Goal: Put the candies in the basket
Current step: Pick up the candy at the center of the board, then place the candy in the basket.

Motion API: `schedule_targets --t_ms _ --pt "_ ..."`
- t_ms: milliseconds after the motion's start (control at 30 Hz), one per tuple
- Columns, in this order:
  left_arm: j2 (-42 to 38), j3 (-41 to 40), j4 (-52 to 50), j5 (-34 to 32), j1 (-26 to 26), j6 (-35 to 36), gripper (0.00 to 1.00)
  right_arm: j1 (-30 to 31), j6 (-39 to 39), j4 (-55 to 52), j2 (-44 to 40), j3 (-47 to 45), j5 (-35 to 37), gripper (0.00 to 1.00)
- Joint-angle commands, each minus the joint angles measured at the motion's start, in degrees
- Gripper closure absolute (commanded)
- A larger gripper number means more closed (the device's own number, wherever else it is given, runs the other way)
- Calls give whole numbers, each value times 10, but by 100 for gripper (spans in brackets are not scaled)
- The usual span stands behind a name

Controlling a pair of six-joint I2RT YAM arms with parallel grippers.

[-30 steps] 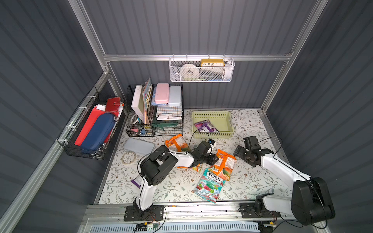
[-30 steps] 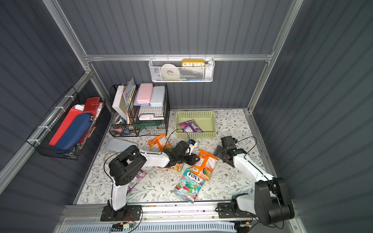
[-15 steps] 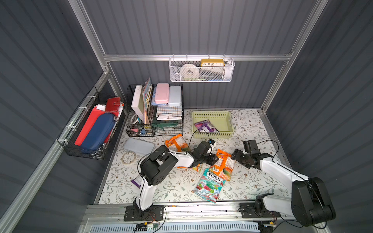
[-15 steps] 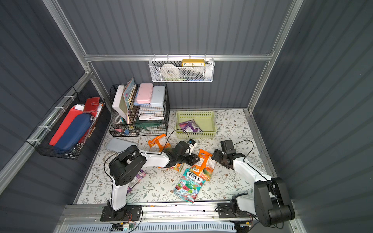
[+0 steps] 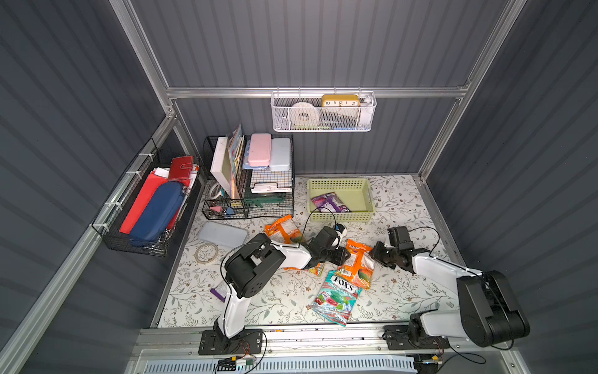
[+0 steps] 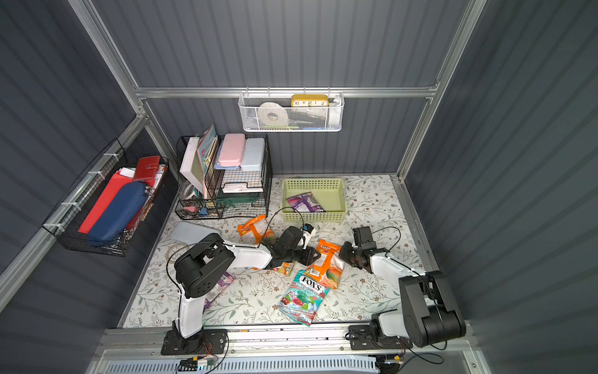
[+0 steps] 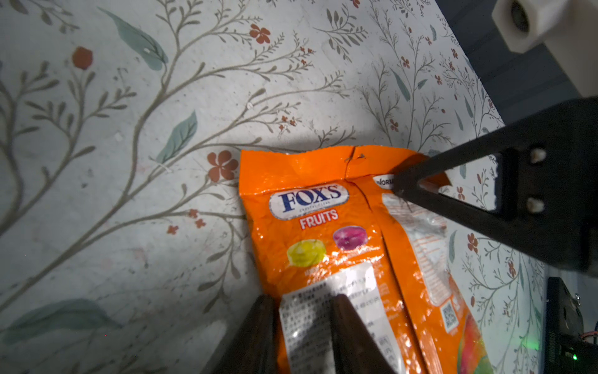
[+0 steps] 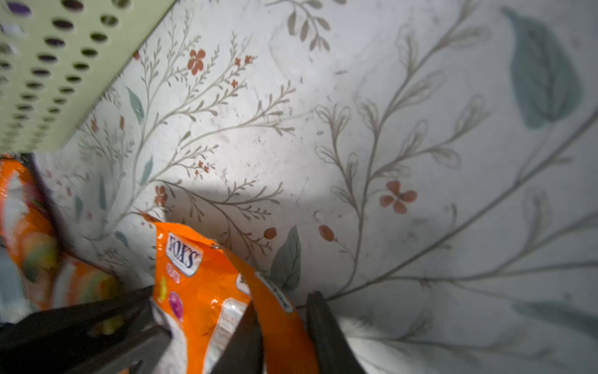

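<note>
An orange candy bag [image 5: 357,264] lies mid-table between both grippers. My left gripper [image 7: 304,301] is shut on its labelled lower part. My right gripper [image 8: 281,304] is shut on a raised fold of the same bag [image 8: 194,285] at its right edge. The pale yellow-green basket [image 5: 369,197] stands behind, with a purple bag [image 5: 328,204] inside. The teal FOX'S bag [image 5: 336,298] lies in front. Another orange bag [image 5: 284,228] lies behind the left arm, and a third [image 5: 318,268] peeks from under it. A purple bag [image 5: 218,289] shows by the left arm's base.
A black wire organiser [image 5: 249,181] stands at the back left, with a pale blue case [image 5: 223,233] and a tape roll [image 5: 206,253] in front of it. A black wire basket [image 5: 145,207] hangs on the left wall and a white mesh basket [image 5: 323,113] on the back wall.
My right gripper moved left to the orange bag's edge and went from open to shut on it. The left arm stayed where it was.
</note>
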Motion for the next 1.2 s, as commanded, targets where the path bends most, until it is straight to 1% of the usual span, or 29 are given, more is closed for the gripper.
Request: schedule_targets --t_ms 0,67,100,167,267,333,367,433,500,633,667,833,933,1033,1167 --pt "24 -27 -74 -15 -6 -4 65 3 -5 21 -43 -1 -14 100" --pt "21 -28 -74 -18 -6 -6 64 4 -8 16 -64 1 -10 100" --pt "18 -29 -74 -19 -6 -7 64 5 -10 12 -89 2 -9 100" --pt "9 -31 -72 -21 -6 -10 62 7 -19 3 -108 8 -10 100" --pt "-19 -27 -81 -23 -6 -11 56 15 -38 -15 -129 25 -8 100" --pt "-54 -22 -95 -28 -6 -10 51 25 -49 -29 -143 43 -4 100" --pt "-72 -20 -104 -32 -6 -6 48 31 -52 -37 -149 54 0 100" --pt "-115 -13 -131 -42 -6 5 36 44 -56 -52 -165 80 9 100" --pt "-155 -10 -148 -59 -6 18 27 58 -60 -65 -176 109 19 100" --pt "-231 4 -226 -128 -6 48 10 79 -70 -88 -180 177 34 100" --pt "-246 7 -242 -142 -6 54 2 83 -74 -88 -177 190 39 100" --pt "-323 6 -313 -225 -6 78 1 88 -101 -77 -132 267 69 100" --pt "-352 -3 -349 -280 -6 89 1 88 -112 -40 -97 299 97 100" --pt "-376 -35 -347 -324 -6 102 1 89 -122 16 -48 320 120 100" --pt "-393 -94 -306 -351 -6 128 1 89 -128 58 25 370 126 100"
